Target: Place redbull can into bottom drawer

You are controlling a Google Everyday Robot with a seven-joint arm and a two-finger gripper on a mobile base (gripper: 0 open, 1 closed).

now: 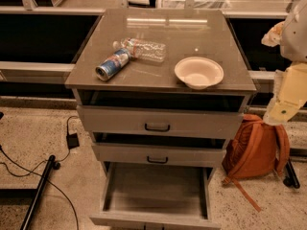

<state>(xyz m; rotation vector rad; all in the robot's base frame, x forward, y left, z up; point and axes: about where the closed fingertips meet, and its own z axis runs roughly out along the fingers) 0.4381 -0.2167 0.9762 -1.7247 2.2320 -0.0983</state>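
Note:
The redbull can [112, 64] lies on its side on the left front of the grey cabinet top [158, 32], its silver end toward the front edge. The bottom drawer [154, 188] is pulled far out and its grey inside is bare. My arm hangs at the right edge of the view, and the gripper [272, 34] sits up there, right of the cabinet and well away from the can, well above cabinet-top height.
A clear plastic bottle [144, 49] lies right behind the can. A white bowl [198, 72] stands front right on the top. The two upper drawers [158, 123] are slightly ajar. An orange backpack [254, 150] leans right of the cabinet. Cables [29, 169] run over the floor at left.

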